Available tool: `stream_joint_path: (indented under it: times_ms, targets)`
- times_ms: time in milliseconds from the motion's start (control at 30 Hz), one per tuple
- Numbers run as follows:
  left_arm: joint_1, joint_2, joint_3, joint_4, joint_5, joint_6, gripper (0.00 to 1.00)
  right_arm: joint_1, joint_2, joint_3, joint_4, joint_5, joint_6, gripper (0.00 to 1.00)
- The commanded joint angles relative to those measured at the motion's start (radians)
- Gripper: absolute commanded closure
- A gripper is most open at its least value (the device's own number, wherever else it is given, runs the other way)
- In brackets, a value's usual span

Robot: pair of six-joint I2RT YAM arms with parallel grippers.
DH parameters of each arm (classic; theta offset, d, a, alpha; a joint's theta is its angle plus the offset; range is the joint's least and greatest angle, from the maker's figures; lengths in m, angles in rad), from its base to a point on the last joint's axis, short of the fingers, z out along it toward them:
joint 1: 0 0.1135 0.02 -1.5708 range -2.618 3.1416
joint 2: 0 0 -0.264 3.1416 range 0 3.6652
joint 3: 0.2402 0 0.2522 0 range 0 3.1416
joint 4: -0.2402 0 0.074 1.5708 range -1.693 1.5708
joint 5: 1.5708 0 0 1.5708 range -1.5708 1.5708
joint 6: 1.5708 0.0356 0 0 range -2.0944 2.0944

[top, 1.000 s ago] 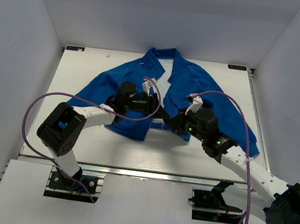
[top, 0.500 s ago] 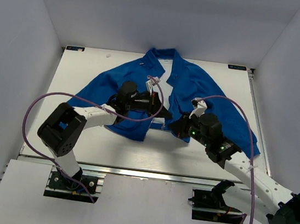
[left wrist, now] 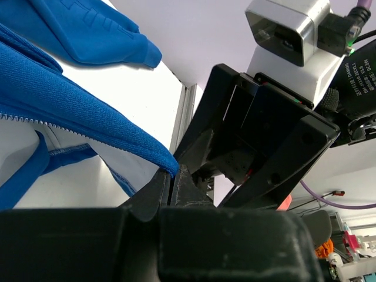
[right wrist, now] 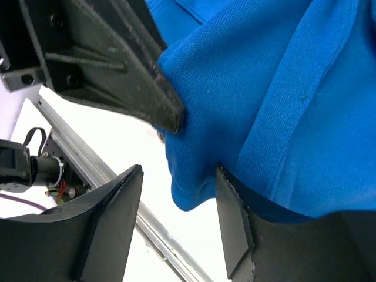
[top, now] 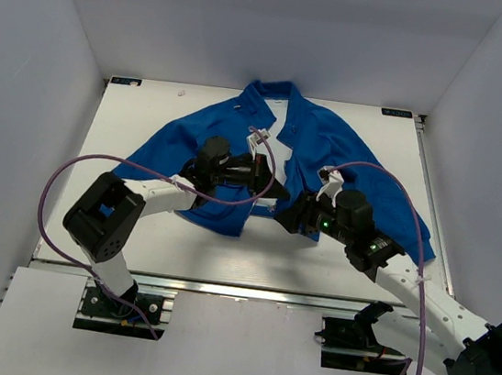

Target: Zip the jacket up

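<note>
The bright-blue jacket (top: 330, 152) lies spread on the white table (top: 134, 232), its front open and the white lining showing. My left gripper (top: 272, 192) is shut on the lower corner of one front edge (left wrist: 167, 163). The pale zipper teeth (left wrist: 41, 124) run along that edge. My right gripper (top: 288, 214) stands open right beside it. In the right wrist view a fold of the jacket hem (right wrist: 194, 188) hangs between the right gripper's (right wrist: 178, 171) spread fingers, against the right one. The left gripper's dark finger (right wrist: 129, 82) presses into the cloth just above.
Both arms meet at the middle of the table, almost touching; the right gripper's body (left wrist: 258, 147) fills the left wrist view. The table's metal front rail (right wrist: 117, 182) runs just below the hem. Purple cables (top: 67, 182) loop over both arms.
The left gripper has closed on the jacket's front corner. The right gripper has opened, let go of the cloth and drawn back a little toward the near edge.
</note>
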Motion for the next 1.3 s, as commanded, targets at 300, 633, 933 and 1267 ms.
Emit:
stream_joint_path:
  times_ms: [300,633,933,1267]
  targets:
    - [-0.029,-0.076,0.006,0.010,0.008,-0.022,1.00,-0.012,0.051,0.019,0.127,0.010,-0.011,0.42]
    - [-0.033,-0.084,-0.005,0.014,-0.001,-0.029,1.00,-0.017,0.001,-0.040,0.245,-0.040,-0.054,0.83]
    - [-0.036,-0.084,0.000,0.002,-0.013,-0.025,1.00,-0.029,0.001,-0.049,0.258,-0.115,-0.083,0.89]
    - [-0.036,-0.075,0.032,-0.084,-0.038,0.024,1.00,-0.032,-0.023,-0.044,0.186,-0.138,-0.121,1.00]
